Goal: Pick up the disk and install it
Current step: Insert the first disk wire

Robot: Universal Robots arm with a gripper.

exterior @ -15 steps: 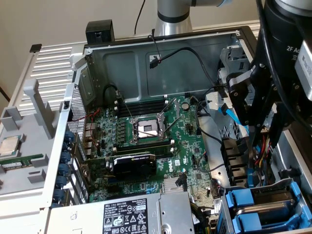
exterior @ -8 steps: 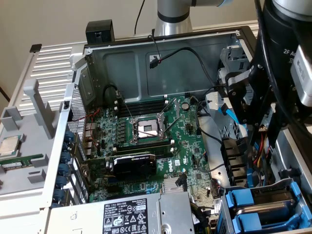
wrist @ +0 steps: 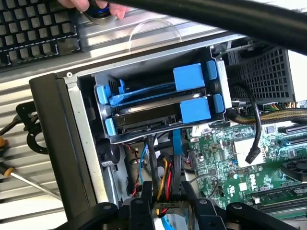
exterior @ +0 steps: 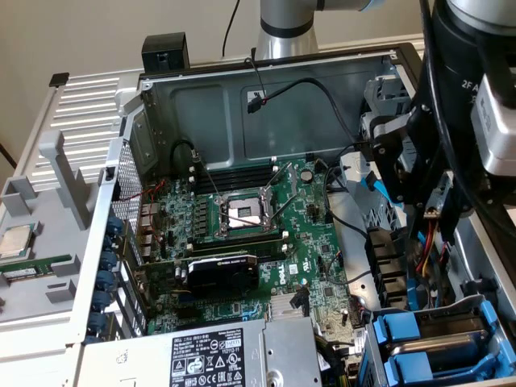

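Bench: pale ribbed metal top [exterior: 81, 105] carrying an open computer case [exterior: 266, 72]. A loose CPU chip [exterior: 16, 240] lies on a grey tray at the exterior view's left.
Case: green motherboard [exterior: 242, 234] with a bare CPU socket [exterior: 243, 212], a black graphics card [exterior: 222, 272] and a labelled power-supply box [exterior: 210, 355] at the near edge.
Drive cage: grey metal frame [wrist: 144, 69] in the case corner, at the exterior view's right, with two blue carriers stacked in it.
Disk: [wrist: 144, 120] seated in one of the two bays and framed by its blue carrier, with its connector edge facing the hand.
Hand: [wrist: 167, 203] clenched on a black power plug [wrist: 165, 209] with yellow, red and black wires. It is near the disk's exposed edge but apart from it.
Beyond the case: a black keyboard [wrist: 33, 28], with a person's fingers [wrist: 117, 10] beside it on a round object.
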